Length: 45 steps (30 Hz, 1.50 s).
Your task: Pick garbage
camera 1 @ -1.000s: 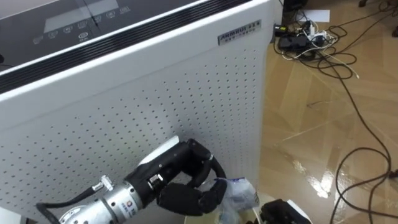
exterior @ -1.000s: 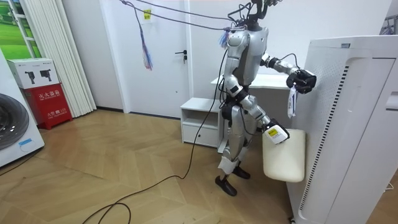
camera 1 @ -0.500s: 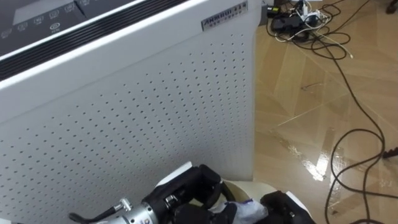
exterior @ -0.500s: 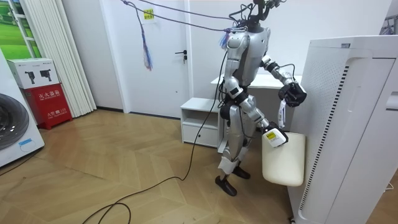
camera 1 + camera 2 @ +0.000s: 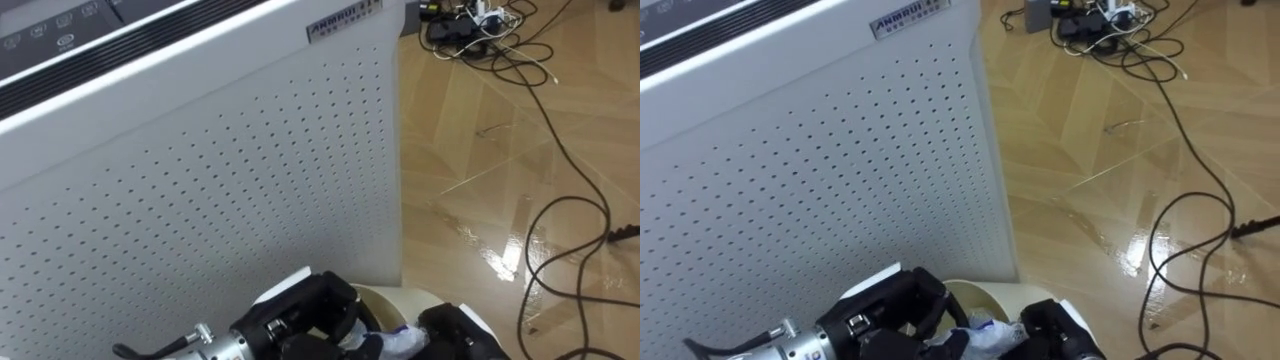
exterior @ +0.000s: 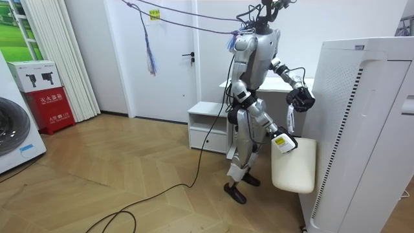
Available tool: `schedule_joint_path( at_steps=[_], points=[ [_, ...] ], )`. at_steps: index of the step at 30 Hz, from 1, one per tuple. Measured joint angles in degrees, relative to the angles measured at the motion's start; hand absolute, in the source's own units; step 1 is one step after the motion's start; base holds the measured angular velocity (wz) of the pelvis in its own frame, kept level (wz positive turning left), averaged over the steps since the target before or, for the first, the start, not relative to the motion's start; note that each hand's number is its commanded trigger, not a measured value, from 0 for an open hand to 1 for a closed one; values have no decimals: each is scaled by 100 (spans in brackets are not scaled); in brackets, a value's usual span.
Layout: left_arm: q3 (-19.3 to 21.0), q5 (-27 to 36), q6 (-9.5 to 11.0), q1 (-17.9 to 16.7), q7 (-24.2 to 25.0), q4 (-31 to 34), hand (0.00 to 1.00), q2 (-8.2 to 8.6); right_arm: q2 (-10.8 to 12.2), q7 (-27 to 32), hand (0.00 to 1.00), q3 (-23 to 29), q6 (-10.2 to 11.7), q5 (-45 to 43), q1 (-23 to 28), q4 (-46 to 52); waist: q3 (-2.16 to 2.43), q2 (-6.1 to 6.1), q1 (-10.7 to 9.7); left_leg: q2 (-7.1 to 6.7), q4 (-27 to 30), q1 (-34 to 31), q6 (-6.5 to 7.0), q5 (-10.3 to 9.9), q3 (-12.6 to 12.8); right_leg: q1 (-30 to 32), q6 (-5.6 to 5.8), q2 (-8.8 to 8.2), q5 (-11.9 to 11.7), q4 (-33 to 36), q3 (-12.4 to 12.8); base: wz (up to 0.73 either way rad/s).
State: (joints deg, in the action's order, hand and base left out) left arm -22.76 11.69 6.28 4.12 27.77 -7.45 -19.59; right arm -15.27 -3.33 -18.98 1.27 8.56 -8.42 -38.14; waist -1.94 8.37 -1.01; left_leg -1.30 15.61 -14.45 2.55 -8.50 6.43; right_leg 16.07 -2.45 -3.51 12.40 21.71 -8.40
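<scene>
My left hand [image 5: 296,325] comes in from the lower left, its fingers curled round a crumpled clear plastic wrapper [image 5: 387,341] with bluish print. The wrapper sits just over the mouth of a cream waste bin [image 5: 392,296], whose rim shows at the bottom edge. My right hand [image 5: 456,335] grips that rim on the right. In the room view I stand facing a tall white appliance, left hand [image 6: 300,98] raised with the wrapper [image 6: 290,120] dangling above the bin [image 6: 294,167], which my right hand [image 6: 283,142] holds at thigh height.
The big white perforated appliance [image 5: 200,170] stands close in front on my left. Dark cables [image 5: 560,220] and a power strip [image 5: 455,22] lie on the wooden floor to the right. A low white cabinet [image 6: 207,126] stands behind me.
My left hand has come down and in with the wrapper, from beside the appliance panel to just over the bin's mouth. The head view has shifted too.
</scene>
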Motion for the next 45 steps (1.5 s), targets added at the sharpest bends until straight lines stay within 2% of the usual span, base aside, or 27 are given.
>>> schedule_joint_path(
  at_steps=[4, 6, 11, 15, 26, 28, 29, 33, 45],
  points=[
    [12, 0, 9, 0, 27, -2, 100, -4, -1, -57, 100, -4, 31, 1, 0, -29, 5, -13, 24, 0, 10, 0, 0, 0, 0, 4, -1, -3, 0, 17, -2, 0],
    [12, -1, 35, 0, 44, -44, 100, -3, 16, -69, 100, -4, 129, 0, 0, -172, 12, -24, 61, 0, 10, 9, 0, 0, 0, -4, -1, -3, -1, 18, -5, 0],
    [14, -1, 118, 0, 45, -233, 100, -10, -54, -126, 100, -4, 139, 38, 3, -250, 14, -41, 154, 0, 8, 16, 0, 0, -6, -28, -1, -3, -2, 4, -15, 0],
    [35, -7, 127, -14, 40, -335, 100, -70, -76, -171, 100, -3, 188, 37, 3, -250, 15, -97, 211, 3, 4, 4, 0, 0, -6, -29, -1, -2, -3, -32, -38, 0],
    [349, -17, 127, -25, -8, -423, 100, -91, -99, -192, 100, 8, 189, 44, -21, -249, 44, -147, 295, 14, 3, 6, 0, 0, -35, -121, 1, -1, -25, -99, -138, 3],
    [349, -17, 127, -26, -10, -424, 8, -110, -101, -191, 100, 8, 189, 54, -21, -249, 56, -168, 292, 17, 3, 7, 0, 0, -38, -128, 0, -1, -26, -100, -150, 2],
    [349, -17, 127, -26, -10, -425, 1, -114, -103, -192, 100, 8, 189, 59, -20, -249, 62, -182, 288, 19, 3, 11, 0, 0, -44, -136, -1, -2, -27, -97, -164, 4],
    [364, -16, 127, -26, -10, -427, 0, -141, -116, -192, 100, 9, 189, 48, -20, -249, 65, -224, 297, 24, 12, 32, 0, 0, -46, -148, -9, -2, -34, -72, -180, 1],
    [401, -3, 167, -25, -3, -424, 0, -161, -65, -287, 100, -12, 191, 136, 13, -286, 56, -245, 295, 41, 59, 19, 15, 11, -47, -239, -14, -1, -56, -160, -279, 4]
  ],
)
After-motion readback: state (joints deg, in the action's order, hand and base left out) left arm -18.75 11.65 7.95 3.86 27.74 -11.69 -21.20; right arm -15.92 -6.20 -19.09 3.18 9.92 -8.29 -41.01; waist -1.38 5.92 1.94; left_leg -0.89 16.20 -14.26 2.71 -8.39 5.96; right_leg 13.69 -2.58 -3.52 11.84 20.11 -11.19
